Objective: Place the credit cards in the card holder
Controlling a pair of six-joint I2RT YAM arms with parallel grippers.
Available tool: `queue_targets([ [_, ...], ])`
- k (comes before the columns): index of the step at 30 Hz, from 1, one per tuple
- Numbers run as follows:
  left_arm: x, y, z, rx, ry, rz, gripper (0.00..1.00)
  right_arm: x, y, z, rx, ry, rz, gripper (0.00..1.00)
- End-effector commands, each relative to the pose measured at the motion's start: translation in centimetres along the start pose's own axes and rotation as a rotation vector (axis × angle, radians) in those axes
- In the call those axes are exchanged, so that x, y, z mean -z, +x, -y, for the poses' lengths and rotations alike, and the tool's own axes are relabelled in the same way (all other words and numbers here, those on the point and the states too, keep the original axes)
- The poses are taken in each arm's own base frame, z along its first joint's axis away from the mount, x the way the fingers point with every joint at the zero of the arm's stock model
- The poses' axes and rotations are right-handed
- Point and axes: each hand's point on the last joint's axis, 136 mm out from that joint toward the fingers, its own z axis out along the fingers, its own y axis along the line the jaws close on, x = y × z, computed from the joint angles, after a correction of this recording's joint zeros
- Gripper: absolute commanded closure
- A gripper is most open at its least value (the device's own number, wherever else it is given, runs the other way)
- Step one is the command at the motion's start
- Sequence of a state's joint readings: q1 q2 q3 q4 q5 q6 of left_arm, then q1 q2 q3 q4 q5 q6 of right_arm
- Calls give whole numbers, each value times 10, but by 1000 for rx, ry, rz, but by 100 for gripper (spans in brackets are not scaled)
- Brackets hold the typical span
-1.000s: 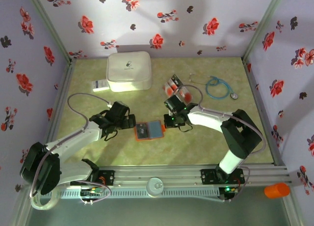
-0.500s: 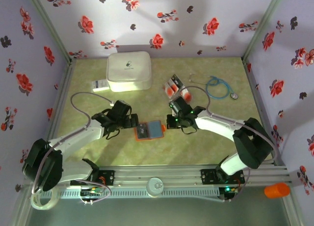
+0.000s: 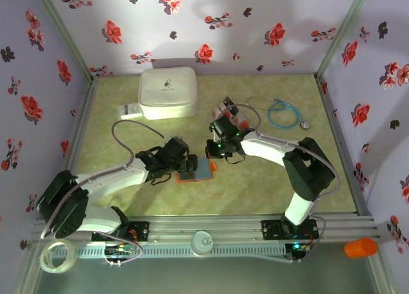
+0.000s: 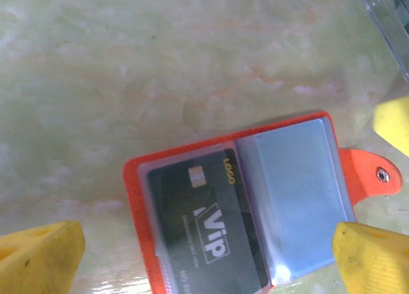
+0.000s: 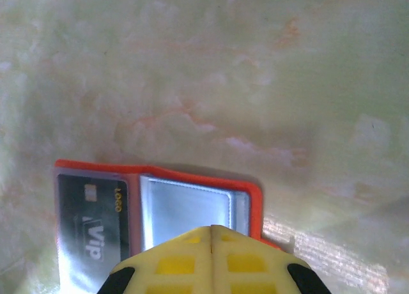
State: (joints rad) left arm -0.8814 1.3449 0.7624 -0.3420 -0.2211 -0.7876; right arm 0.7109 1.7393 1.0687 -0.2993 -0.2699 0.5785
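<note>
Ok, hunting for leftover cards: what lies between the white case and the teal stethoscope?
A clear plastic case with red, white and black contents lies there, shown in the top view.

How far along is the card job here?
Done: one black VIP card sits in the left pocket of the open orange-red card holder; its right pocket is empty. In hand: nothing seen held; open left fingers flank the holder, shut right fingers hover at its edge. Left: the clear plastic case with red, white and black contents beyond the right arm.
</note>
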Motion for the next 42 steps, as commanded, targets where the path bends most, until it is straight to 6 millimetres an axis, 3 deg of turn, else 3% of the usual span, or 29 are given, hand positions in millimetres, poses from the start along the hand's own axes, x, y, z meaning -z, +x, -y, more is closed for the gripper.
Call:
queue_targets([
  [1, -6, -3, 5, 22, -8, 23, 0, -6, -6, -7, 10, -51, -24, 100],
  [12, -26, 12, 1, -18, -42, -16, 0, -18, 2, -5, 12, -67, -79, 100],
  [23, -34, 21, -5, -32, -60, -35, 0, -33, 16, 1, -19, -80, -119, 100],
  [42, -43, 30, -11, -65, -62, -47, 0, -52, 31, -9, -35, -100, -140, 100],
])
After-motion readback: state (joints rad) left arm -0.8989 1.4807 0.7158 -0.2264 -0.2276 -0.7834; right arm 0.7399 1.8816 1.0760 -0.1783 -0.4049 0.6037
